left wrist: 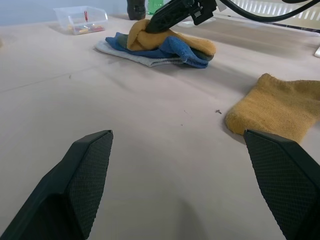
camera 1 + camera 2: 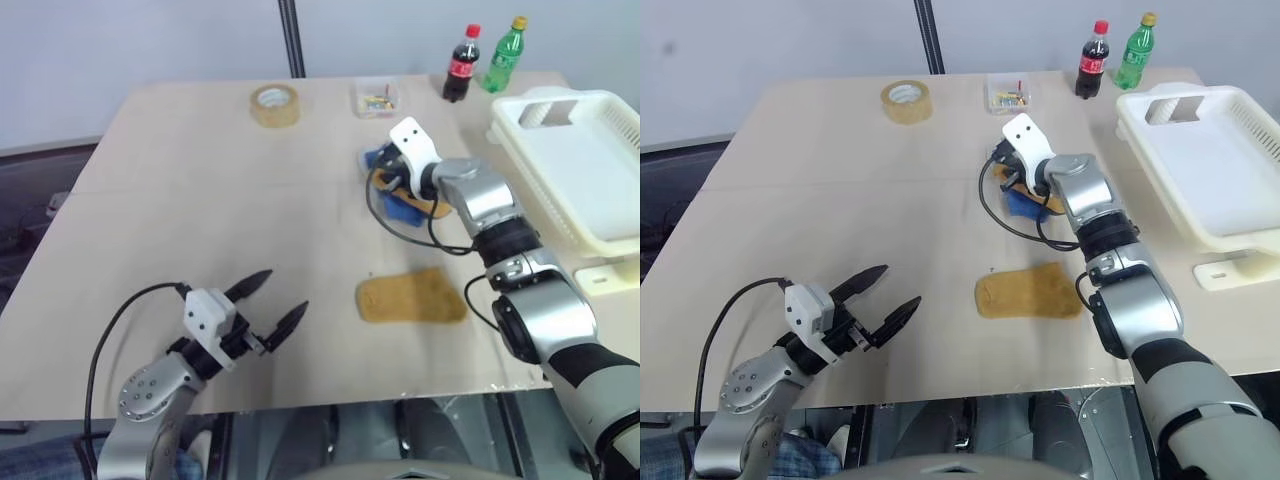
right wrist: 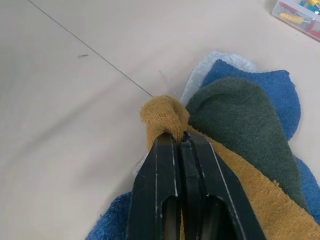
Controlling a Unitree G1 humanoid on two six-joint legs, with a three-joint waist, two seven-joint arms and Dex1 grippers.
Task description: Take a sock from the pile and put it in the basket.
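Mustard terry bunched between closed black fingers — the right gripper (image 3: 181, 137) has pinched a fold of the yellow sock (image 3: 162, 116) on top of the pile (image 2: 400, 195), which sits mid-table, left of the basket (image 2: 585, 170) at the table's right edge. The sock looks soft, light and limp; it should drape and stretch when lifted, and its tail lies over the dark green sock (image 3: 240, 125), so it may drag neighbours along. A pinch at a raised fold, as here, seems the sensible hold, since the knit gives nothing stiff to grab.

The left gripper (image 2: 268, 305) hangs near the table's front edge with its fingers spread wide, holding nothing.

Counting: in the pile I make out one yellow, one dark green, at least one blue sock (image 3: 265, 82) and a pale grey layer beneath — whether the blue is one sock or two I cannot tell. One more yellow sock, the loose sock (image 2: 412, 296), lies flat apart from the pile. One basket, two bottles, one tape roll (image 2: 275, 104), one clear box (image 2: 377, 97).
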